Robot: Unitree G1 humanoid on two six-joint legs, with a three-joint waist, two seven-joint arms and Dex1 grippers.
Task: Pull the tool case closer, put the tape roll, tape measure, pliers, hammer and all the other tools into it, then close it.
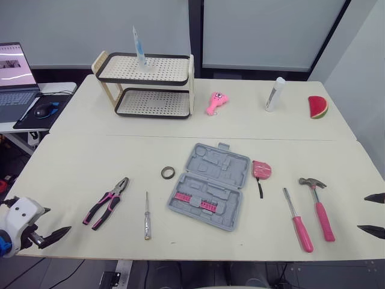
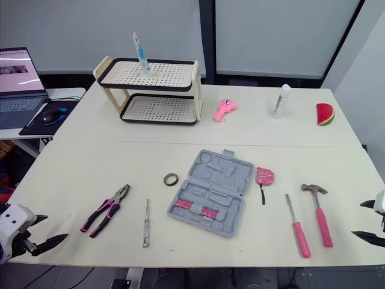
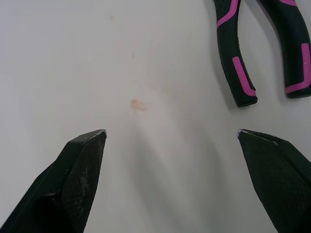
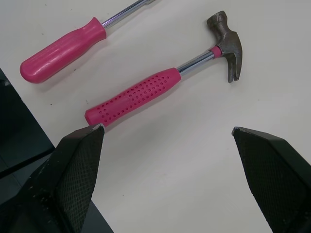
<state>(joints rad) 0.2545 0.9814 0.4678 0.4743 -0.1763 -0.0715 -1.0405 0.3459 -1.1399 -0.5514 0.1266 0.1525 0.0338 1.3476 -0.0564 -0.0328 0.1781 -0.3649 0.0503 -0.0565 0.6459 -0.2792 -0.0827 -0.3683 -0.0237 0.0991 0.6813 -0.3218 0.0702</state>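
Grey plastic, the tool case [image 1: 209, 186] lay open and flat, forward and inward of both grippers, roughly midway between them, neither arm clearly nearer. Its long axis ran away from the robot. The left gripper [image 3: 171, 132] stood wide open just short of the pliers [image 3: 228, 53]; the right gripper [image 4: 167, 127] — equally wide — just short of the hammer [image 4: 141, 94].

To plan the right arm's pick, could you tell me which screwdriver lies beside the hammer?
The pink-handled screwdriver; the slim screwdriver lies left of the tool case.
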